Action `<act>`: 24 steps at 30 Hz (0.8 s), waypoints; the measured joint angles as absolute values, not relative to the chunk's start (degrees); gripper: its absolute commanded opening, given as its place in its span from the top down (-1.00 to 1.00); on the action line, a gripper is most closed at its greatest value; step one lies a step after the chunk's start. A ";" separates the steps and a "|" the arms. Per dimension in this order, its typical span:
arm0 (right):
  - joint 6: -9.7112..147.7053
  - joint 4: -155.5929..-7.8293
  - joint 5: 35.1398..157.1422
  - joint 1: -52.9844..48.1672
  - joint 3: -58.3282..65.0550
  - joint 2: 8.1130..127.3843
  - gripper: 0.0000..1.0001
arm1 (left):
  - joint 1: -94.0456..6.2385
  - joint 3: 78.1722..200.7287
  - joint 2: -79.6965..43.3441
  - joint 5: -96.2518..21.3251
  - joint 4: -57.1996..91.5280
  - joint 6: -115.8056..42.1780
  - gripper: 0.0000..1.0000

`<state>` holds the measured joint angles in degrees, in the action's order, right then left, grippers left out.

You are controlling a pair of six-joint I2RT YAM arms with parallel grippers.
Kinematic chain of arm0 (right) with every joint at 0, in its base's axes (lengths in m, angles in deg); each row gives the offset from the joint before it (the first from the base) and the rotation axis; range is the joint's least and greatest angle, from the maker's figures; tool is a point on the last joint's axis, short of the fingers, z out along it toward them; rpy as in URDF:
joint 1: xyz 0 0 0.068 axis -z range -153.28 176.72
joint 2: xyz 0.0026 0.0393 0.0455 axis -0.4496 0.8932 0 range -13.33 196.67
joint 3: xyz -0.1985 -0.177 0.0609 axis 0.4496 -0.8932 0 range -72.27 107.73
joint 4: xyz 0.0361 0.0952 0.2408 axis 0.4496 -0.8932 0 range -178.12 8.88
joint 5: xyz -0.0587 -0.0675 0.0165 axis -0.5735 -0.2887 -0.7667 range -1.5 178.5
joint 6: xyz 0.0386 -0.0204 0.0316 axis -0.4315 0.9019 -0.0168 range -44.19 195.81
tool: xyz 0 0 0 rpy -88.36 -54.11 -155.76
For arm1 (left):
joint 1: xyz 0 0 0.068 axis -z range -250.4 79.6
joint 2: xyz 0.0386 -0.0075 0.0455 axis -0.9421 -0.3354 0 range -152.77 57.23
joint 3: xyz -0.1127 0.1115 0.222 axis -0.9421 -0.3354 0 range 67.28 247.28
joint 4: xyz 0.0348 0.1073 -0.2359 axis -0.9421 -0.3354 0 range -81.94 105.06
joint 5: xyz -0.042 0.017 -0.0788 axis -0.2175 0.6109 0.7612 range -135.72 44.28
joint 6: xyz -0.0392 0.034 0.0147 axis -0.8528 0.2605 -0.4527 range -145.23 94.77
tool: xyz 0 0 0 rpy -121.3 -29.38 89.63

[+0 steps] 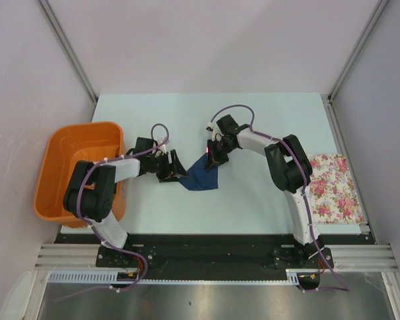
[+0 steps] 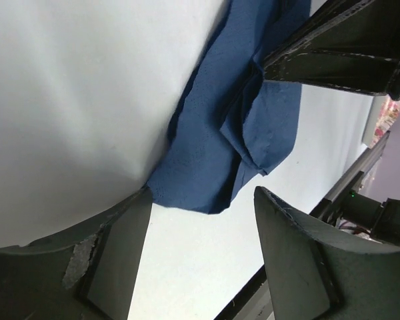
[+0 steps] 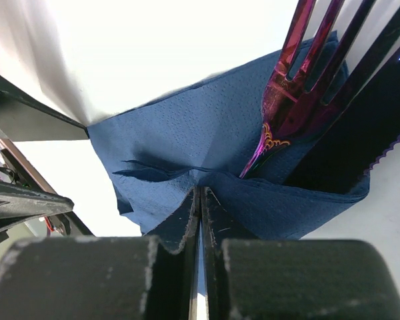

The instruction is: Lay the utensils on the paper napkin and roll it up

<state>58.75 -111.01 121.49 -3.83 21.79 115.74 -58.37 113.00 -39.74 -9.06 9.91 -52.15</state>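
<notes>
Top view: the left gripper (image 1: pixel 167 167) and right gripper (image 1: pixel 215 155) nearly meet over the table (image 1: pixel 253 120). The napkin (image 1: pixel 201 177) lies bunched between them and just toward the bases. The utensils cannot be made out from up here

Left wrist: the left fingers (image 2: pixel 113 253) stand apart and hold nothing. The napkin (image 2: pixel 213 153) lies just ahead of the gap, creased into loose layers, with its tip near the opening. A finger of the right gripper (image 2: pixel 347 53) sits on its far side. With this side free, the layers could spring open and undo the roll. The two grippers are also close enough that a careless advance could knock them together

Right wrist: the right fingers (image 3: pixel 177 227) are pressed together, clamped on a ridge of the napkin (image 3: pixel 180 133). Just past the tips and to their right, the fork (image 3: pixel 287 107) has its handle tucked into the fold and its tines pointing away. Beside it lies a dark serrated piece (image 3: pixel 367 127), probably a knife. Both look only shallowly wrapped, so a pull or lift from this single pinch could let them slide out. The thin paper might also tear at the clamp
</notes>
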 measured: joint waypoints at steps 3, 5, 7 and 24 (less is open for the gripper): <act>58.75 -111.01 121.49 -3.83 21.77 115.74 0.94 | -57.98 113.61 -40.94 -8.01 10.77 -52.26 -0.43; 58.73 -111.01 121.51 -3.83 21.77 115.74 0.94 | -57.41 114.18 -41.95 -7.18 11.97 -52.78 -0.43; 58.73 -110.98 121.51 -3.83 21.77 115.74 0.94 | -57.23 114.42 -42.40 -6.57 12.65 -52.96 -0.43; 58.51 -110.98 121.49 -3.83 21.77 115.74 0.95 | -61.58 112.23 -39.52 -6.90 9.30 -51.78 -0.44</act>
